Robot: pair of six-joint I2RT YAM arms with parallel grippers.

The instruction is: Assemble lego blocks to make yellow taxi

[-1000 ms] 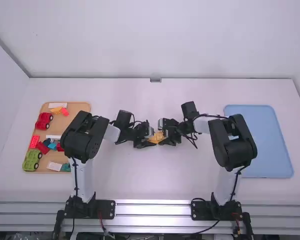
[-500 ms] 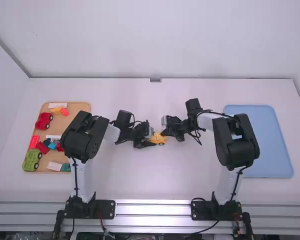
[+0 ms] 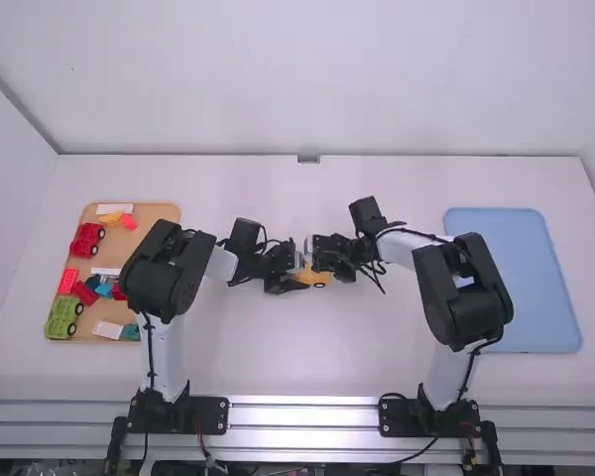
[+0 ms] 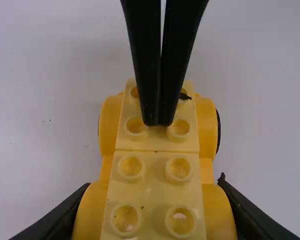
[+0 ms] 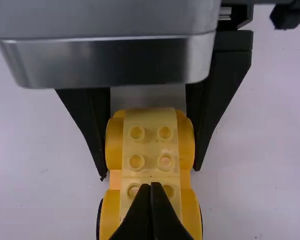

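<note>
- At the middle of the bench (image 3: 307, 367), between the two arms, the yellow car (image 3: 318, 279) is located, gripped by the left tool (image 3: 302, 275).
- Left tool: fingers parted to the width of the car. One finger bears on each rounded yellow side at one end, clamping the car across its wheel section.
- Right tool (image 3: 319, 266): fingers closed together, with nothing between them. Fingertips point at the top of the car's other end, among the studs beside the block seam. Firm contact cannot be confirmed.
- Yellow car: orange-yellow base (image 4: 106, 169) with rounded sides at both ends; a dark wheel edge (image 4: 218, 131) shows at the end under the right tool.
- Top: two pale yellow blocks (image 4: 155, 172), fitted end to end along the base, tops level, a straight seam between them. The block at the left tool's end shows four round studs. The other is partly covered by the right tool.
- Tan tray (image 3: 157, 212), on the left side of the bench: holds red and green toy vehicles and loose blocks.
- Blue tray (image 3: 521, 288): on the right side.
</note>
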